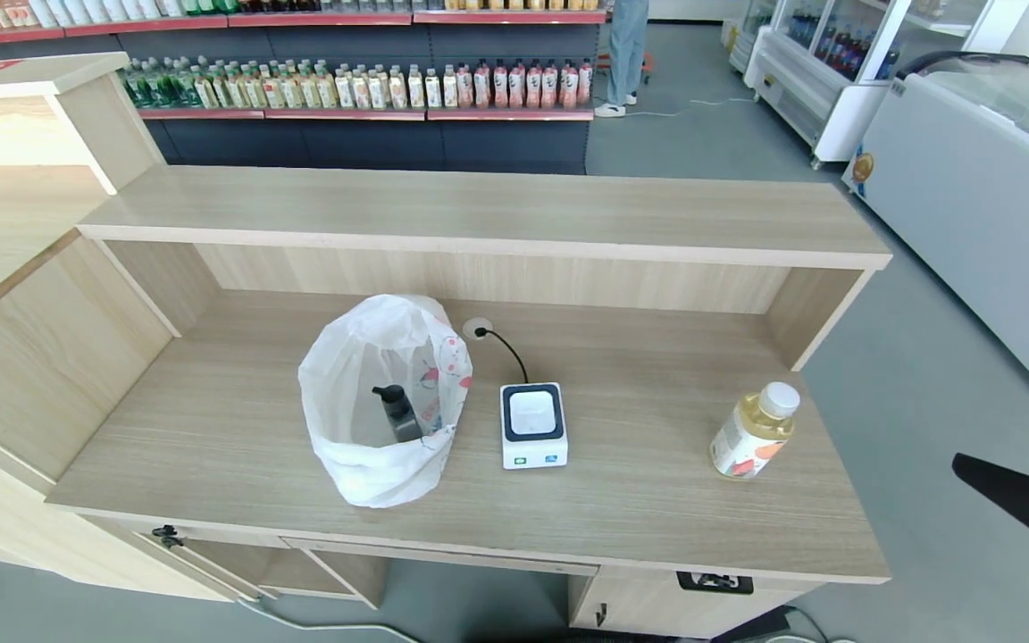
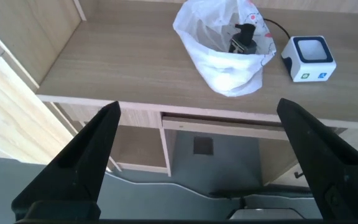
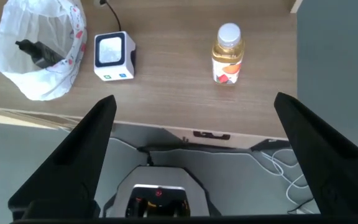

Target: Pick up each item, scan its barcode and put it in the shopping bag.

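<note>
1. Both arms hang back off the counter's near edge. The right gripper has its fingers spread wide with nothing between them. The left gripper is just as wide and just as empty.
2. The bottle is the one item left out on the counter. It stands ahead of the right gripper, about in line with the gap between its fingers and well apart from them.
3. The bottle is upright, cap on top, so its long axis runs straight up. I'd judge that a grasp wants the fingers coming in level on either side of the body.
4. The right arm is clearly the nearer one. From the left gripper the bottle lies far off toward the robot's right, with the bag and the scanner in between.
5. The scanner sits ahead of the right gripper and off to the robot's left of the bottle, its window facing up. The bag stands open just beyond it on that same side.
6. Hard to make out:
   - I can't spot a barcode on the bottle's label from any side on show, so which face must turn toward the window is a guess.
   - A dark pump top pokes up inside the bag. Something with reddish print shows through the plastic beside it, but I can't tell what.
   - From overhead the right gripper is cut off at the edge.
</note>
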Tool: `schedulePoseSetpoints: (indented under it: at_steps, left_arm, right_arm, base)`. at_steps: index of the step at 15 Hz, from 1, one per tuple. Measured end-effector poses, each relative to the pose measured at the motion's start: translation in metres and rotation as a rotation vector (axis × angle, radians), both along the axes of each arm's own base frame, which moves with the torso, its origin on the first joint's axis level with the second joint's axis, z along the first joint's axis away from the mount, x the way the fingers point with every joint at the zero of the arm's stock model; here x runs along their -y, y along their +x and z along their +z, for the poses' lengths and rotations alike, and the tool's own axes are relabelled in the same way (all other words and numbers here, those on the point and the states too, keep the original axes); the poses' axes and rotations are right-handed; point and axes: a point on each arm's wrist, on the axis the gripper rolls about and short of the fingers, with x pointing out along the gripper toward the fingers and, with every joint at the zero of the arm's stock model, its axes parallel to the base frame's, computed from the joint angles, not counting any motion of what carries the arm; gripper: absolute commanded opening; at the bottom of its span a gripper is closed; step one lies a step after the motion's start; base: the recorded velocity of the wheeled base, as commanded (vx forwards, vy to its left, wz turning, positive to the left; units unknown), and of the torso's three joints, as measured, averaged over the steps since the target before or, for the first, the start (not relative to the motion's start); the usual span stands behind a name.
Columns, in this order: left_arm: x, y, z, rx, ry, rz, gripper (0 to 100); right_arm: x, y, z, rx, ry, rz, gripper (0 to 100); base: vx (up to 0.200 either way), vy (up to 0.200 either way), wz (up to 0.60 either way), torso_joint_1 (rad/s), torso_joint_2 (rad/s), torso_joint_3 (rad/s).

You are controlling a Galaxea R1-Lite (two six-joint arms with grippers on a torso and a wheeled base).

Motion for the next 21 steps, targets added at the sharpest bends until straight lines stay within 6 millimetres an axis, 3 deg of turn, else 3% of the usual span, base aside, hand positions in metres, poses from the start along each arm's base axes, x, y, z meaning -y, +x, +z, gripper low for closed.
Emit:
schedulePoseSetpoints:
  at_steps: [4, 10, 14, 15, 18, 21]
  left_arm:
    - [0.0, 0.0, 0.0, 0.001, 0.001, 0.003, 100]
    - [0.0, 0.0, 0.0, 0.001, 0.0, 0.002, 100]
    - [0.0, 0.0, 0.0, 0.001, 0.0, 0.001, 100]
    - [0.0, 0.0, 0.0, 0.0, 0.0, 0.001, 100]
    - [0.0, 0.0, 0.0, 0.0, 0.0, 0.001, 100]
    - [0.0, 0.0, 0.0, 0.0, 0.0, 0.001, 100]
  right_arm:
    - [0.002, -0.002, -0.002, 0.001, 0.001, -0.001, 100]
    - [0.003, -0.003, -0.002, 0.012, 0.014, 0.002, 100]
    - [-0.015, 0.007, 0.03, 0.223, 0.266, 0.133, 100]
    - [-0.022, 0.012, 0.03, 0.237, 0.293, 0.168, 100]
    - [-0.034, 0.019, 0.001, 0.154, 0.193, 0.207, 100]
    - [-0.029, 0.027, -0.026, 0.088, 0.069, 0.215, 100]
  base:
    - [0.0, -0.2, 0.0, 0.013, 0.01, -0.001]
    - [0.0, 0.0, 0.0, 0.0, 0.0, 0.0]
    - [0.0, 0.0, 0.0, 0.0, 0.0, 0.0]
    - [0.0, 0.0, 0.0, 0.0, 0.0, 0.0]
    - [0.0, 0.0, 0.0, 0.0, 0.0, 0.0]
    - [0.0, 0.0, 0.0, 0.0, 0.0, 0.0]
